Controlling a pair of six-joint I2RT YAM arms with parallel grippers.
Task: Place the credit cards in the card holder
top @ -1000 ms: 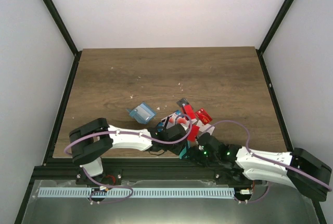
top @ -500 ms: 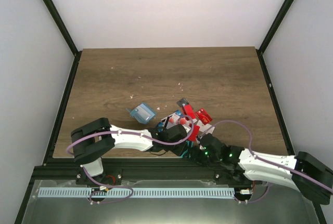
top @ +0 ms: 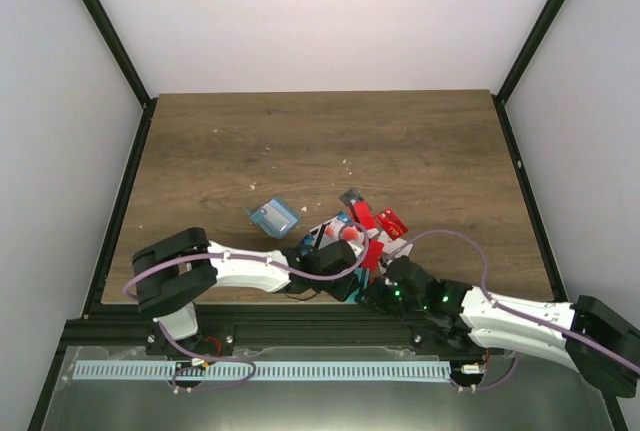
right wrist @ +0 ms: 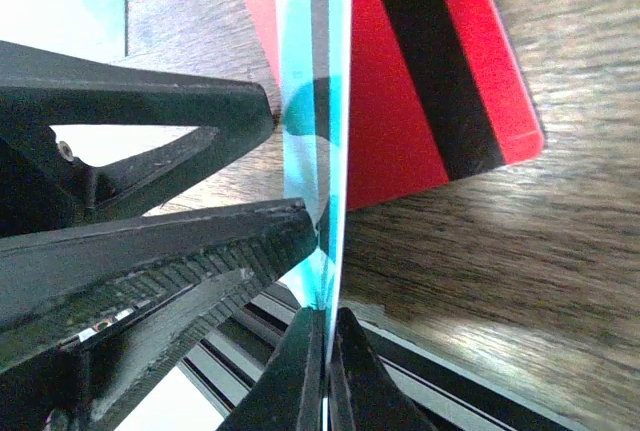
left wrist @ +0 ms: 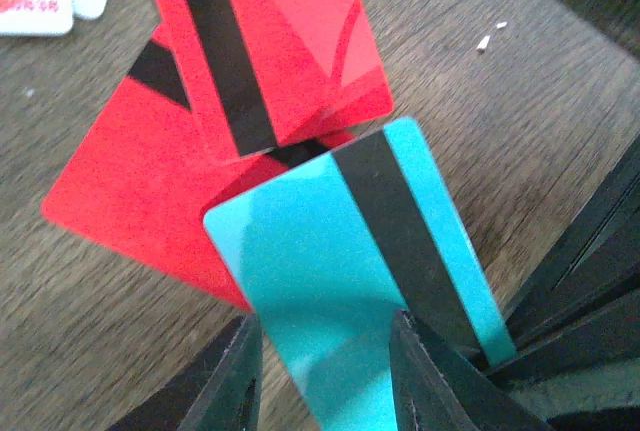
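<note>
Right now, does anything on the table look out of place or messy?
Yes. The teal card is pinched by the right gripper while also sitting between the fingers of the left gripper, so both arms are at one card. The red cards lie overlapped and askew, and white specks dot the table.

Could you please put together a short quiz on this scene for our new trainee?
1. True or false: the right gripper stands open.
2. The two striped cards partly hidden by the teal card are: A red, B white, C blue.
3. Fill in: in the top view, the card holder lies to the ___ of the card pile.
Key: 1 false, it pinches the teal card, which the left gripper does not hold; 2 A; 3 left.
</note>
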